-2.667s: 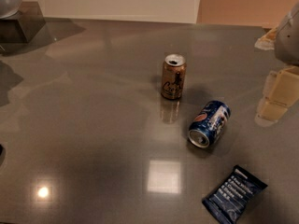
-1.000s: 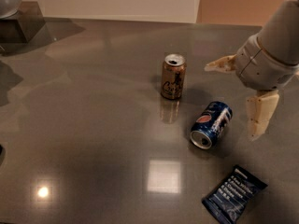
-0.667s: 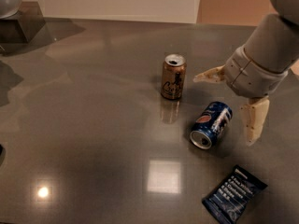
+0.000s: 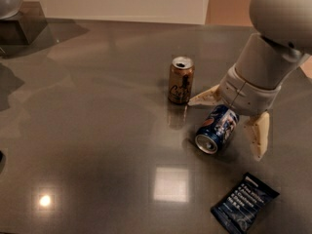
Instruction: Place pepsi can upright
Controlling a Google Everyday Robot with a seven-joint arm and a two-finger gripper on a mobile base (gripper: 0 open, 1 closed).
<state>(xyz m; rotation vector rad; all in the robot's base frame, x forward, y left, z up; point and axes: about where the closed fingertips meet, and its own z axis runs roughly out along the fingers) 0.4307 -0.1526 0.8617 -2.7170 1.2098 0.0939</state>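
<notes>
The pepsi can point(image 4: 217, 128) is dark blue with silver ends. It lies on its side on the dark glossy table point(image 4: 87, 130), its open silver end toward the front left. My gripper point(image 4: 228, 125) is right over the can's rear end, open. One cream finger point(image 4: 204, 96) points left behind the can. The other finger point(image 4: 257, 134) hangs at the can's right side. The grey wrist point(image 4: 258, 72) hides the can's far end.
A brown-gold can with black script point(image 4: 181, 80) stands upright just left of the gripper. A flat dark blue snack wrapper point(image 4: 244, 203) lies at the front right. A bowl on a dark block point(image 4: 14, 13) sits at the back left corner.
My gripper has come in from the right and lowered, so its open fingers now straddle the lying pepsi can. The cans and wrapper have not moved.
</notes>
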